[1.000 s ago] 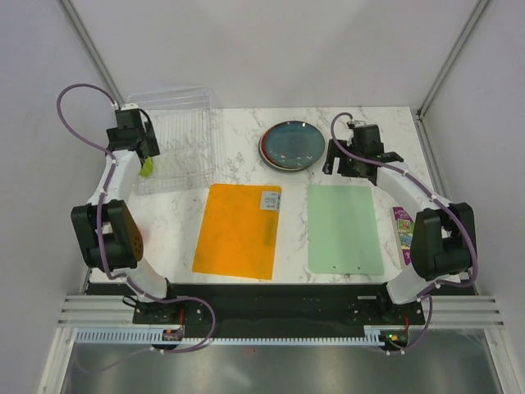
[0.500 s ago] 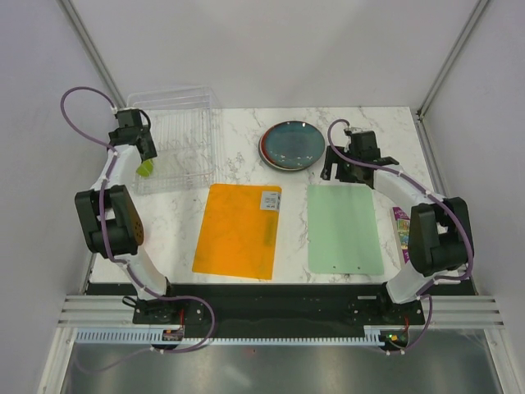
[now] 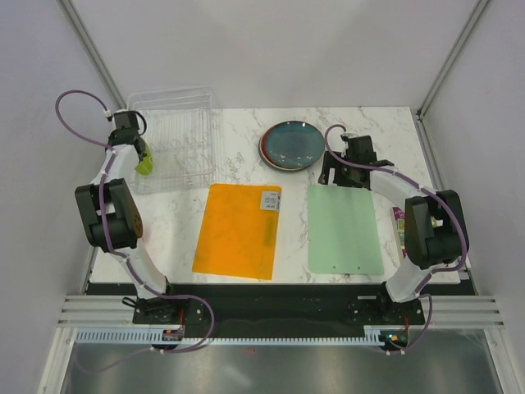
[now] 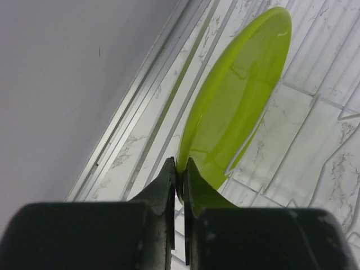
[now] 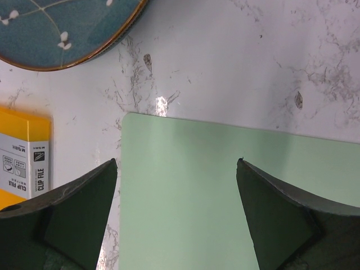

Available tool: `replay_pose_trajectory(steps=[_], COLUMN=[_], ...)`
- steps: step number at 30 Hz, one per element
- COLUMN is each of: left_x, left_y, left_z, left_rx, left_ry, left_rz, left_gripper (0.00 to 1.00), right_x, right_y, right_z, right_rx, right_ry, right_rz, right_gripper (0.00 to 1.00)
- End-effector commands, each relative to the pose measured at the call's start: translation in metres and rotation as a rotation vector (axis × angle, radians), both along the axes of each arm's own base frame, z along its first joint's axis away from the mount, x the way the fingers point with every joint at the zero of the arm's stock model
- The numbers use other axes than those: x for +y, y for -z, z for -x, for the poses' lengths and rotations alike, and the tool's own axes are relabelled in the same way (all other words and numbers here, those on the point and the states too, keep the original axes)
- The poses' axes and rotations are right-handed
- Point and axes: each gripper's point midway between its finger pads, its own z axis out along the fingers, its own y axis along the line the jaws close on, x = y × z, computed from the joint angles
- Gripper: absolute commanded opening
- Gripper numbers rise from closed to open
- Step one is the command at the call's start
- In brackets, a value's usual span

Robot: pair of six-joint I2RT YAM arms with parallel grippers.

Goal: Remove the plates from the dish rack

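Lime-green plate (image 4: 236,107) stands on edge at the left side of the clear dish rack (image 3: 176,139), its rim pinched tight by the left gripper (image 4: 180,169). Right of the rack, the teal-blue plate (image 5: 62,28) lies on the marble table (image 3: 246,164). The right gripper (image 5: 175,163) hangs spread wide and empty above the pale green mat (image 5: 185,225).

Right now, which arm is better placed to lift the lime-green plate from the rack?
Left: the left claw is shut on the lime-green plate at the dish rack; the right claw hangs open over the pale green mat.
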Motion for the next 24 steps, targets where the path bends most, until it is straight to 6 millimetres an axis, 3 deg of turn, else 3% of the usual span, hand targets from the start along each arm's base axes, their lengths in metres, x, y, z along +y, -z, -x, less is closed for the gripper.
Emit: replay_pose_trajectory(steps=[1, 7, 10, 18, 24], left_x=[0.005, 0.012, 0.013, 0.015, 0.001], left_y=[-0.023, -0.03, -0.042, -0.111, -0.16], left_z=[-0.022, -0.018, -0.016, -0.009, 0.0], left_rx=[-0.125, -0.129, -0.156, -0.256, -0.344], left_ry=[-0.036, -0.059, -0.067, -0.057, -0.019], left_rz=[-0.017, -0.06, -0.081, -0.177, -0.202], left_gripper=[0.02, 0.02, 0.02, 0.02, 0.02], right_x=[0.004, 0.005, 0.003, 0.001, -0.001], right_y=[0.002, 0.002, 0.003, -0.01, -0.028], right_z=[-0.005, -0.003, -0.002, 0.001, 0.002], right_rx=[-0.015, -0.012, -0.011, -0.04, -0.07], right_ry=[-0.004, -0.007, -0.005, 0.009, 0.015], right_rz=[-0.026, -0.031, -0.027, -0.029, -0.028], right_gripper=[0.94, 0.94, 0.94, 0.93, 0.94])
